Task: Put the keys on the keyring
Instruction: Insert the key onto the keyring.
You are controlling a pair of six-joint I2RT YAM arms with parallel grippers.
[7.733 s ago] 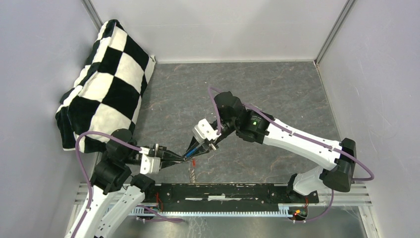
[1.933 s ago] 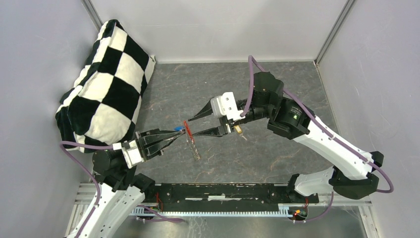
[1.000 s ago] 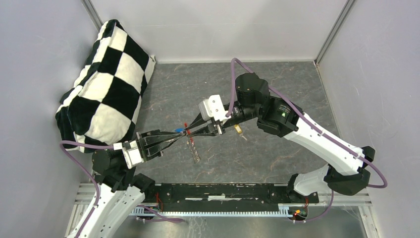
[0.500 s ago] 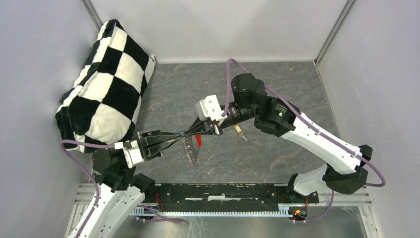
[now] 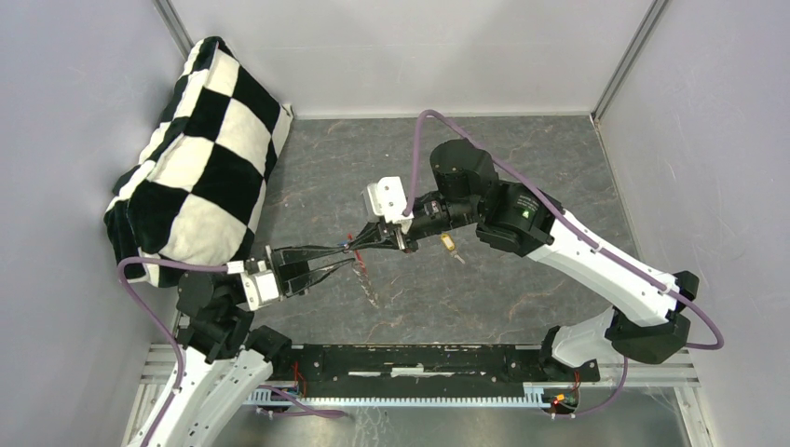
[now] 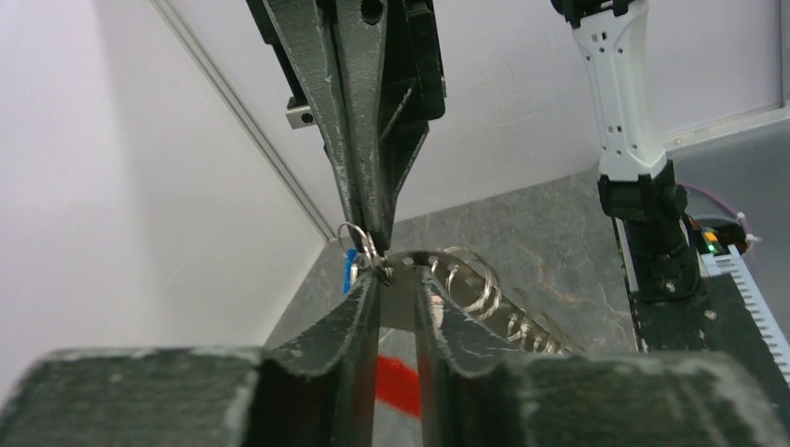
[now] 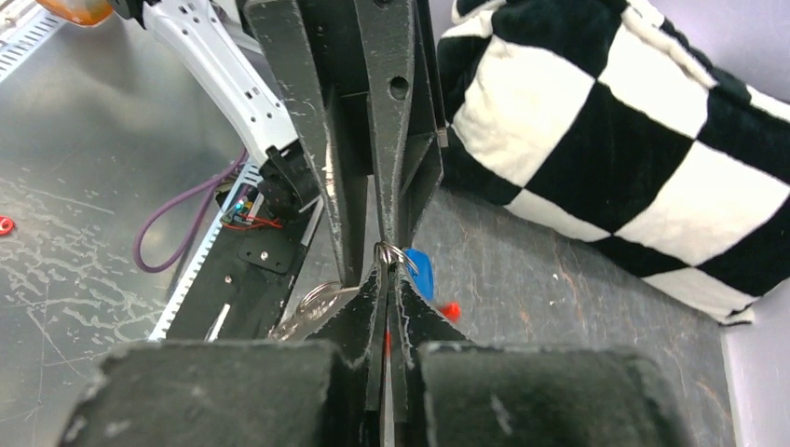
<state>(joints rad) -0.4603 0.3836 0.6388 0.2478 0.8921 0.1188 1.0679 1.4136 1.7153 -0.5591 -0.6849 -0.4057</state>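
Both arms meet over the middle of the grey stone-patterned table [image 5: 522, 158], their fingertips almost touching.

The left gripper [image 5: 352, 253] reaches in from the left. Its fingers stand a narrow slot apart, opening, closed on nothing. In the left wrist view flat grey metal shows through the slot, beyond the fingers, and the blue cap peeks out just beside one fingertip.

The right gripper [image 5: 358, 243] comes from the opposite side, pointing back at the left one. Its fingers are pressed together at the tips, pinching a small silver wire loop [image 6: 358, 244]. That loop sits right at the spot where the two grippers' tips meet, just beside the blue cap.

The keyring [image 6: 396, 386], seen only as a patch of bright red, hangs just under the joined fingertips. From above it shows as a red fleck on the near side of the tips. No finger closes on it, and whether it hangs from the wire loop cannot be made out.

Beside it dangles a silver coil [image 6: 470, 289], reaching down towards the table.

The yellow-capped key [image 5: 448, 243] lies on the table just under the right arm's wrist, apart from both grippers. A black-and-white checkered pillow [image 5: 200, 158] leans in the far left corner.
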